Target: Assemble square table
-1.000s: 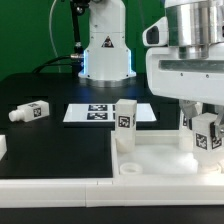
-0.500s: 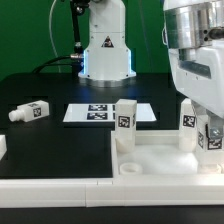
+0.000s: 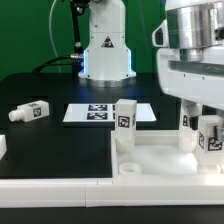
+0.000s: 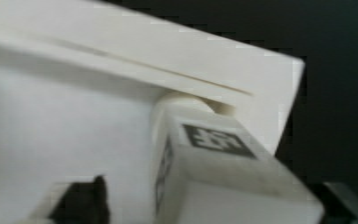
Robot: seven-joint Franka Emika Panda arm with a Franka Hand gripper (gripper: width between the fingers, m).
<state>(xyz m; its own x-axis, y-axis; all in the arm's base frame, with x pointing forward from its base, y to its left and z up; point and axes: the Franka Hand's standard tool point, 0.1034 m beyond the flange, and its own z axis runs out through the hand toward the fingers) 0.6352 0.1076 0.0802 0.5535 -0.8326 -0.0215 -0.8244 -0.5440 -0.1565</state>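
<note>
Black tabletop [image 3: 60, 148], marker board [image 3: 95, 113] lying flat, loose leg [image 3: 30, 111], green backdrop [image 3: 28, 30]

The gripper [image 4: 215, 200], clasping the leg [image 3: 212, 135] at the exterior view's right a second ago, now stands with jaws spread clear of it and sits at the same height.

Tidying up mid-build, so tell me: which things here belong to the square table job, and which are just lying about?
Job: tabletop slab; upright leg; second upright leg; loose leg lying flat.
Lying about: marker board; white block at the exterior view's left edge.
</note>
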